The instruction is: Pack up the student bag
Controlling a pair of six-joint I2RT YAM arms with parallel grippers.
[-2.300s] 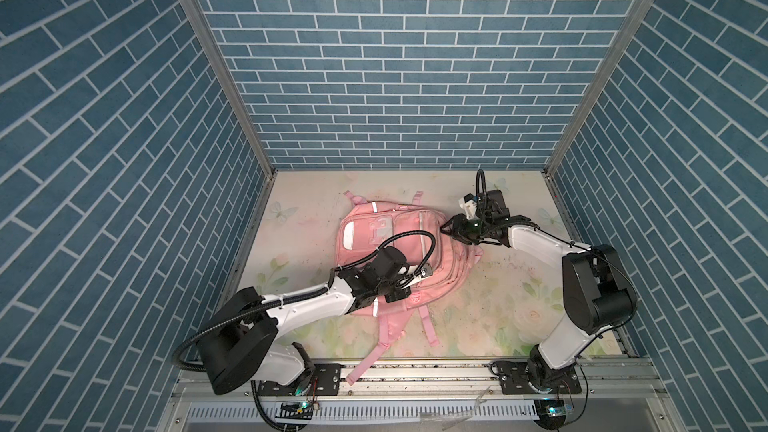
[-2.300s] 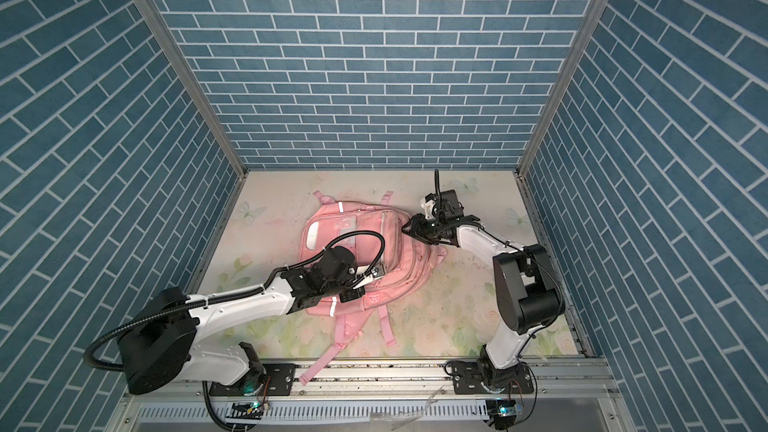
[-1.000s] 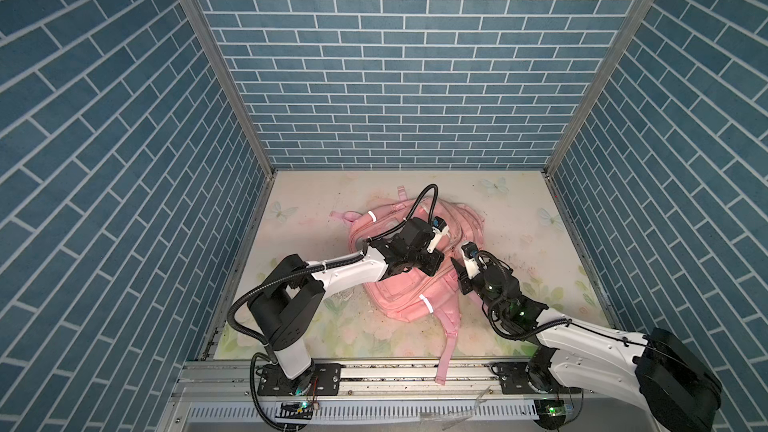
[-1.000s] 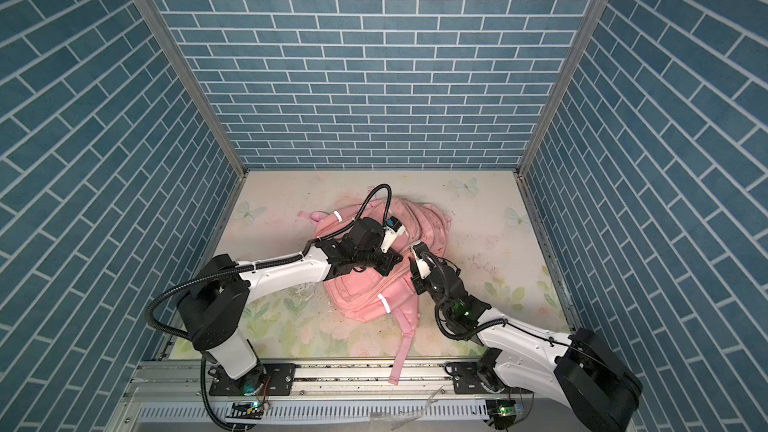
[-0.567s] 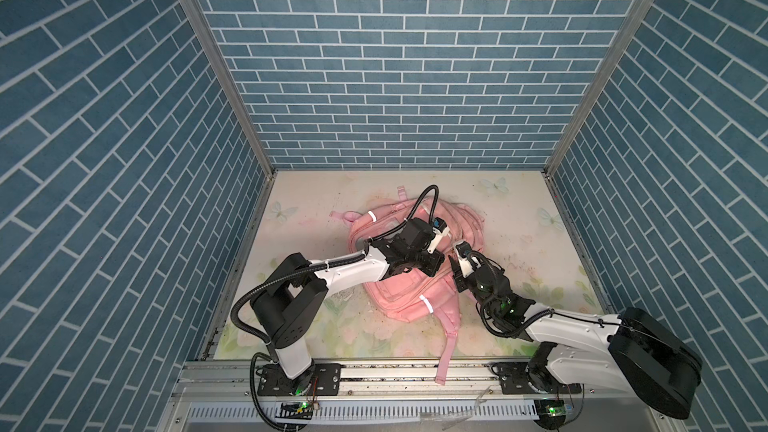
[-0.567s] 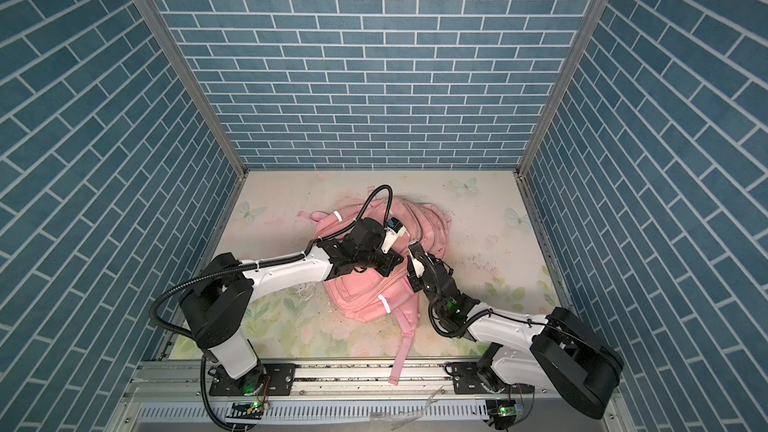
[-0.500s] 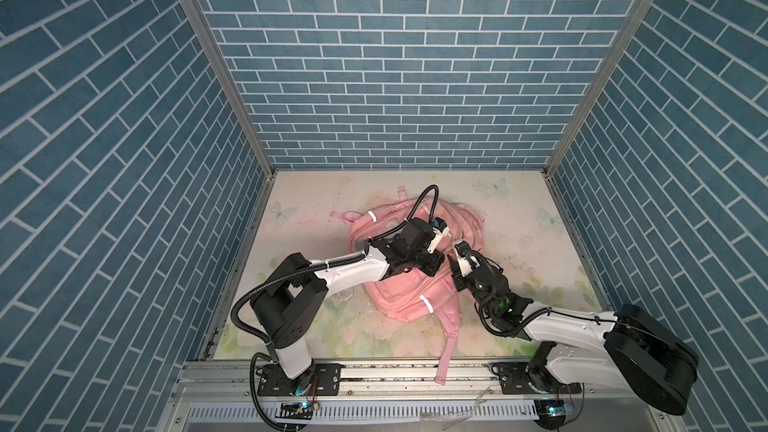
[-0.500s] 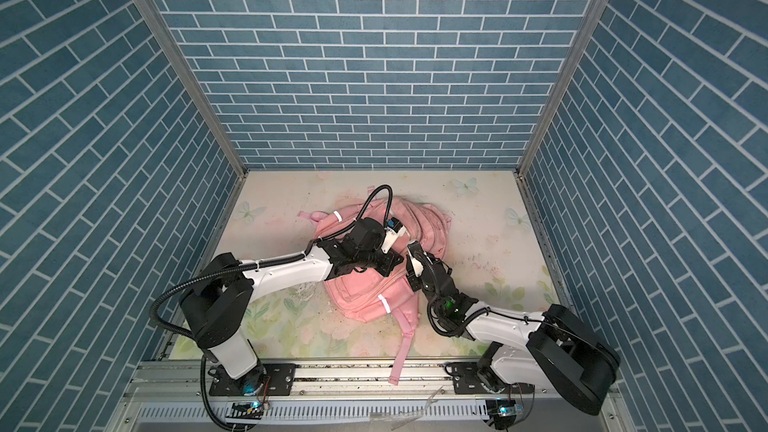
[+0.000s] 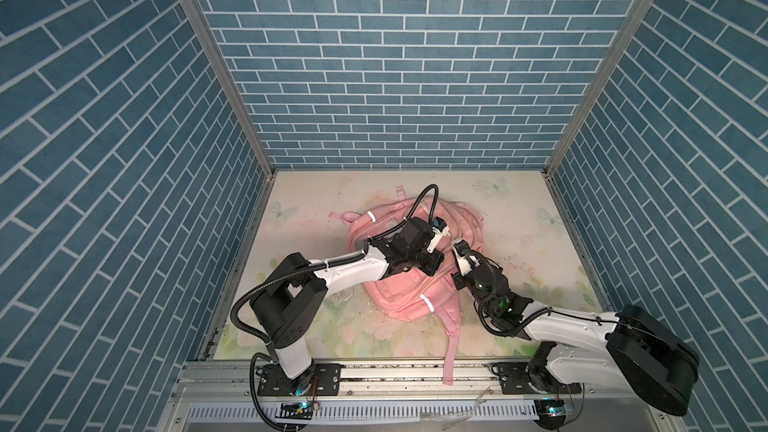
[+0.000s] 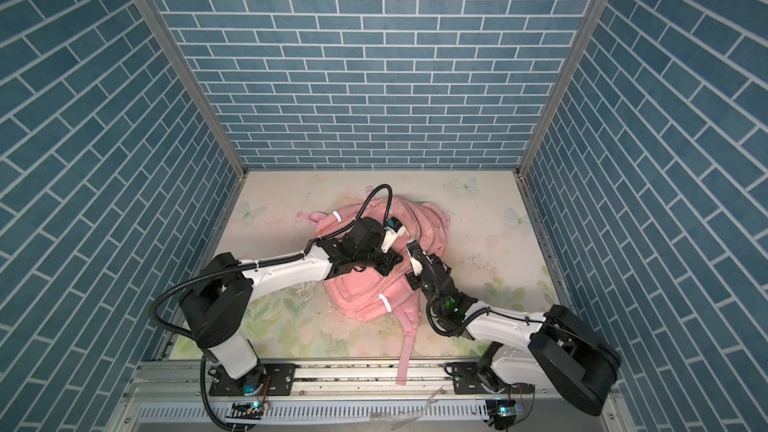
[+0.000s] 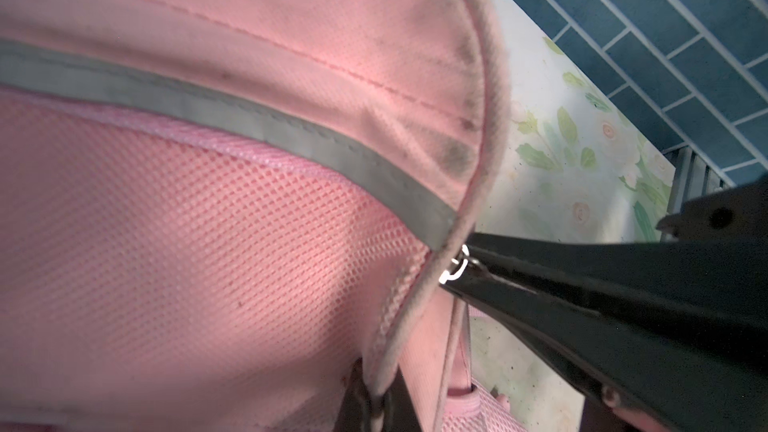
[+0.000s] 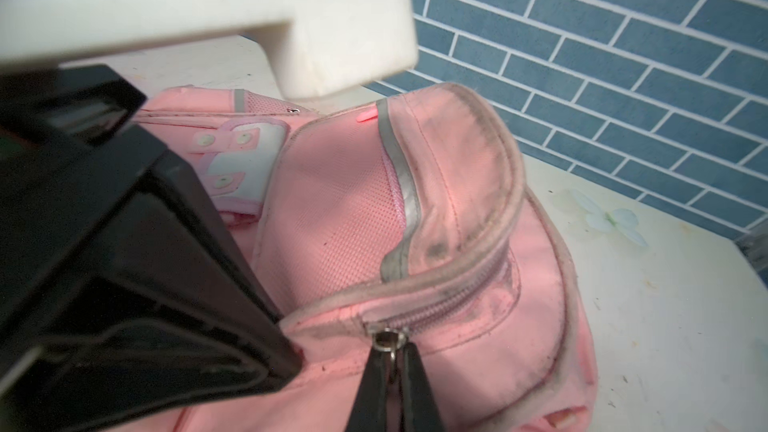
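The student bag [image 9: 399, 297] [image 10: 361, 297], pink with grey reflective strips, lies in the middle of the table in both top views. My left gripper [image 9: 434, 265] [image 11: 378, 407] is over the bag's middle, shut on a piped seam of its fabric [image 11: 399, 338]. From the front right, my right gripper [image 9: 454, 281] [image 12: 390, 357] reaches the same spot. It is shut on the metal zip pull [image 12: 389, 338] [image 11: 455, 268] at the end of a closed zip [image 12: 440, 305]. The two grippers sit close together. The mesh side pocket [image 12: 336, 222] faces the right wrist camera.
A pink shoulder strap [image 9: 451, 347] trails over the front edge onto the metal rail [image 9: 374, 371]. Blue brick walls [image 9: 395, 76] enclose the table on three sides. The table's floral cover [image 9: 540, 251] shows bare right of the bag.
My right gripper moved in to the bag's zip and its jaws closed on the pull. The left gripper moved farther in and to the right, to the bag's middle.
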